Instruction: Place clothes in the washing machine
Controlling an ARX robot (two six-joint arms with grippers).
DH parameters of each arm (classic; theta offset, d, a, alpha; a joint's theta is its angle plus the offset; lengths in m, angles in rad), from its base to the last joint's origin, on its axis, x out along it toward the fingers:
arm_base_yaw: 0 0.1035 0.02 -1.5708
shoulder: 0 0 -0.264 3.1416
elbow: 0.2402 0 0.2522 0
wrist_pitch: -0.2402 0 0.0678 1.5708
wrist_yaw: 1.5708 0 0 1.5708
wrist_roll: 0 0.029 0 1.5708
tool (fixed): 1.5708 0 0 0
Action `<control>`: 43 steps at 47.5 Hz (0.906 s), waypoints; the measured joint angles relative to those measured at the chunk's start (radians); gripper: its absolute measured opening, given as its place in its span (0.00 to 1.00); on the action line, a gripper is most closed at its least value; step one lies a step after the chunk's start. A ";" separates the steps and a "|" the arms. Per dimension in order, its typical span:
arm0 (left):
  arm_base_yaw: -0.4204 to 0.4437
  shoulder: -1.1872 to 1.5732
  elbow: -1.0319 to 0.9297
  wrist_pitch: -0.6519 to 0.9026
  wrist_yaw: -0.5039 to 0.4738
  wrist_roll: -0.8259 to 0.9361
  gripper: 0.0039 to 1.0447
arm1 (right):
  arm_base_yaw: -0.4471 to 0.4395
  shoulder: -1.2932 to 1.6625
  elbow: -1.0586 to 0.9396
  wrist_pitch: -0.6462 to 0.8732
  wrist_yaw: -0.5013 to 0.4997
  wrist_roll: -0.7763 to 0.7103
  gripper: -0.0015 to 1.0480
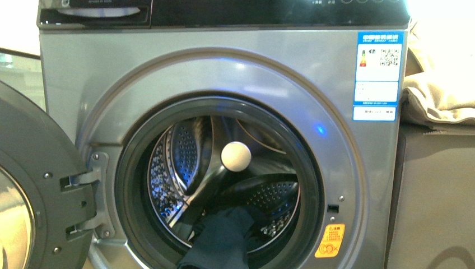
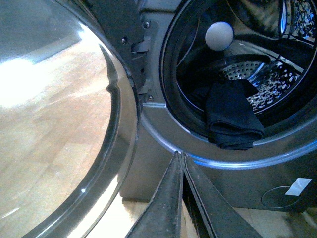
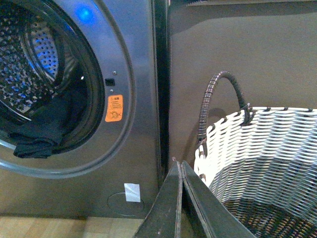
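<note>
The silver-grey washing machine (image 1: 235,67) fills the front view with its dark door (image 1: 39,190) swung open to the left. The dark navy clothes (image 1: 221,238) lie inside the drum and hang over the lower porthole rim; they also show in the left wrist view (image 2: 233,116) and the right wrist view (image 3: 42,134). My left gripper (image 2: 179,154) is shut and empty, below and in front of the porthole rim. My right gripper (image 3: 177,162) is shut and empty, low beside the washer's right front corner. Neither gripper shows in the front view.
A round white cap (image 1: 235,156) sits at the centre of the drum's back wall. A white woven basket (image 3: 257,163) with a dark handle stands right of the washer. Beige padded fabric (image 1: 439,84) lies on a grey unit (image 1: 437,190) at the right. The floor (image 2: 49,124) is light wood.
</note>
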 joint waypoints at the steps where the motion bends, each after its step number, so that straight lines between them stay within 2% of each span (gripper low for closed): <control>1: 0.000 -0.007 0.000 -0.006 0.000 0.000 0.03 | 0.000 0.000 0.000 0.000 0.000 0.000 0.02; 18: 0.000 -0.103 0.000 -0.104 0.000 0.000 0.03 | 0.000 0.000 0.000 0.000 0.000 0.000 0.02; 23: 0.000 -0.238 0.000 -0.272 0.000 0.000 0.03 | 0.000 0.000 0.000 0.000 0.000 0.000 0.02; 37: 0.000 -0.274 0.000 -0.281 0.000 0.000 0.03 | 0.000 0.000 0.000 0.000 0.000 0.000 0.02; 43: 0.000 -0.274 0.000 -0.281 0.000 0.000 0.22 | 0.000 0.000 0.000 0.000 0.000 -0.001 0.20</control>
